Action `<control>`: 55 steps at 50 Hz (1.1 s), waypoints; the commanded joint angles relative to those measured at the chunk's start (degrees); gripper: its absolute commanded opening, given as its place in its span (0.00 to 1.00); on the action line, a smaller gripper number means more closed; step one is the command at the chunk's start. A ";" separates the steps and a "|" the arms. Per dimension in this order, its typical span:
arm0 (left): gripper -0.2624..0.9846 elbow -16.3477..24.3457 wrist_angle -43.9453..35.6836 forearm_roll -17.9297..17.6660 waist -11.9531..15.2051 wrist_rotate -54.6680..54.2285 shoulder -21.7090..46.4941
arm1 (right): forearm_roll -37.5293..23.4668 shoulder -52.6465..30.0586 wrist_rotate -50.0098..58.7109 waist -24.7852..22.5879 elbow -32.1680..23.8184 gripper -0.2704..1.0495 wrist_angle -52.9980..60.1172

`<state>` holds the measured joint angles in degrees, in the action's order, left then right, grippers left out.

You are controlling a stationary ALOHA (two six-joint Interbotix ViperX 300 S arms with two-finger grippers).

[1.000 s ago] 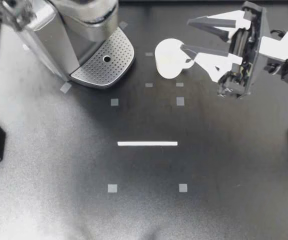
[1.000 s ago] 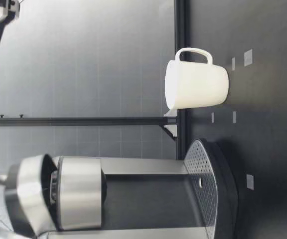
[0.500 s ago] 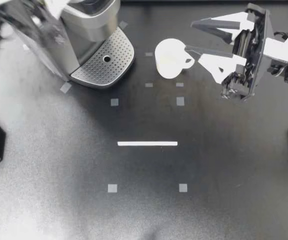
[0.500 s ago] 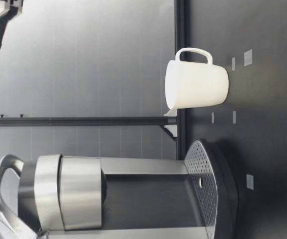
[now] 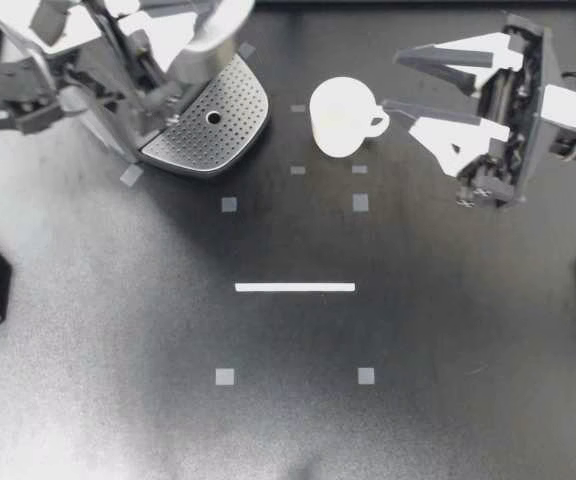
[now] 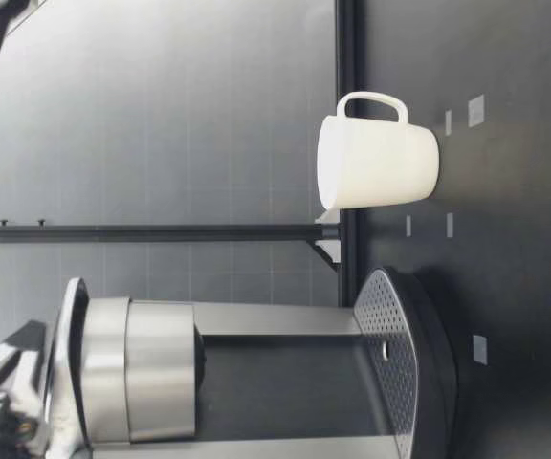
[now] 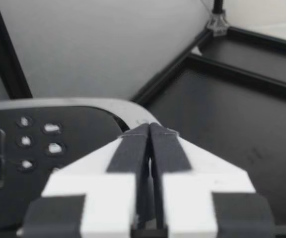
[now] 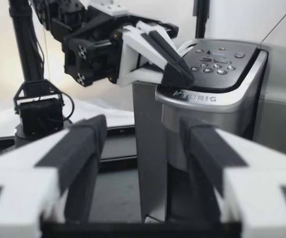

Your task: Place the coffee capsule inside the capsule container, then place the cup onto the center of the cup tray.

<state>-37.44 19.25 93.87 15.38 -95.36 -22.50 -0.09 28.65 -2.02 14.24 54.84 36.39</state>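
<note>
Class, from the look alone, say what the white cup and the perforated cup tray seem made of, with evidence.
Cup: probably glazed ceramic, possibly plastic; plain white, smooth, with a moulded handle. Cup tray: apparently matte metal, perhaps silvered plastic; grey sheen, regular punched holes.

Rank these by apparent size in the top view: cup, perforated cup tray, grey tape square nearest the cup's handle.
1. cup tray: largest, even partly covered.
2. cup: clearly smaller, though it stands nearer the camera.
3. tape square: smallest by far.
</note>
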 commanded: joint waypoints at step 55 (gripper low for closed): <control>0.26 30.50 41.57 -58.54 -2.72 72.16 -0.70 | 6.86 -10.81 -25.58 16.17 -25.93 0.65 -78.49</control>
<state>-8.61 60.82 37.97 12.83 -24.26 -21.97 3.08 18.02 -24.08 28.48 30.94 -41.31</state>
